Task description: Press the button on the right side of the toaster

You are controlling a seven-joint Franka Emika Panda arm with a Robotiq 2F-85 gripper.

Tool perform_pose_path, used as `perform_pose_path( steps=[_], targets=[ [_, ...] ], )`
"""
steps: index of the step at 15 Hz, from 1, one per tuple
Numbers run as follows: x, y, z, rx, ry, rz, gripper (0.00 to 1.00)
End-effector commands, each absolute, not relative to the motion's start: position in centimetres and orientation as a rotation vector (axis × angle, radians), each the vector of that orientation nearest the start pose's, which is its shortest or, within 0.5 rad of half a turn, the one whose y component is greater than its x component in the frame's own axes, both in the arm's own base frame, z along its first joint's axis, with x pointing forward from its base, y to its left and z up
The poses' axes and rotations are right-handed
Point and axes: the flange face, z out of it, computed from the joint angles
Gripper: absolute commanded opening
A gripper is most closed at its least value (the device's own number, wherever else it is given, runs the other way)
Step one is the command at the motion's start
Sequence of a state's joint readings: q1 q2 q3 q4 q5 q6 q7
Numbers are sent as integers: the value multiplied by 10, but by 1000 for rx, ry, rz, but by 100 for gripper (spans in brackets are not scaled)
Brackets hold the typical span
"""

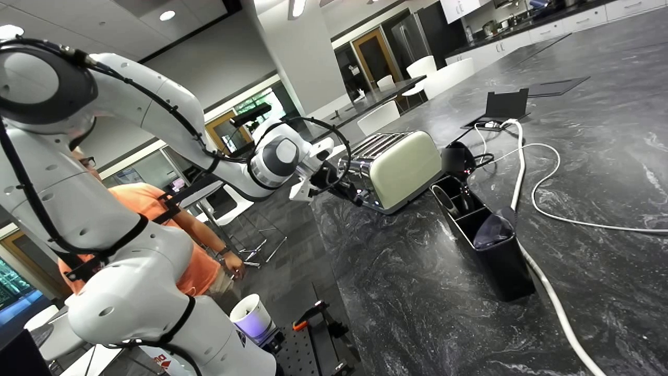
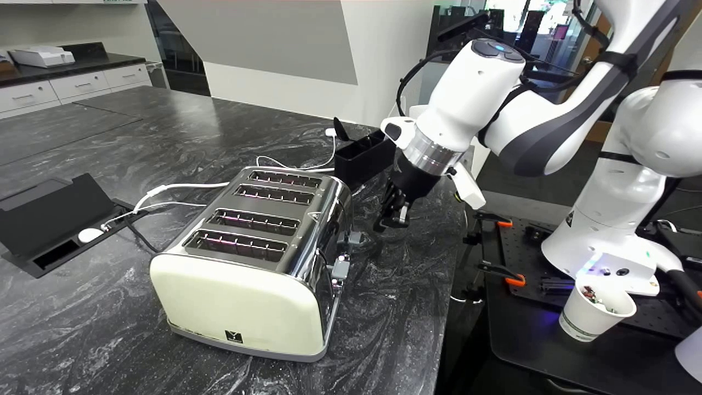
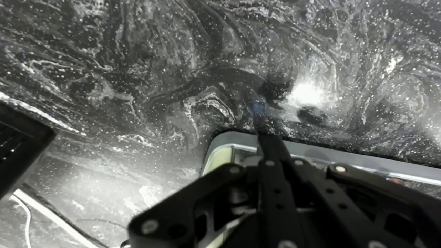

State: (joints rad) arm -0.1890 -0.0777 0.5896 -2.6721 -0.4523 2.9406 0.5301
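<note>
The toaster (image 1: 407,169) stands on the dark marbled table, with cream sides and a silver slotted top. In an exterior view the toaster (image 2: 236,307) shows grey levers (image 2: 341,267) and small lit buttons (image 2: 343,258) on its silver face. My gripper (image 2: 388,224) is low beside that face, close to the farther lever. In an exterior view the gripper (image 1: 358,199) overlaps the lower part of the face; contact cannot be told. In the wrist view the gripper (image 3: 273,137) has its fingertips together, empty, over the toaster's grey base (image 3: 344,155). The fingers hide the button area there.
A black compartment box (image 1: 501,271) stands near the toaster; it also shows in an exterior view (image 2: 362,162) and the wrist view (image 3: 20,148). White cables (image 1: 548,297) run behind it. A flipped-up outlet (image 2: 60,214) is behind the toaster. A person (image 1: 151,209) stands behind the arm.
</note>
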Motion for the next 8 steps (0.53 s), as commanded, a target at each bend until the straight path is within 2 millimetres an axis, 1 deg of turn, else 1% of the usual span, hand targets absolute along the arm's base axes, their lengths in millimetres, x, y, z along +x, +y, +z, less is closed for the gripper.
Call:
perform_pose_path(
  steps=[1,6,8],
  targets=[
    [398,197,286,-3087,-473,-584,1],
    [403,198,281,-3079,-466,-560,0],
    [405,195,290,-3075,-465,-618,0]
  ],
)
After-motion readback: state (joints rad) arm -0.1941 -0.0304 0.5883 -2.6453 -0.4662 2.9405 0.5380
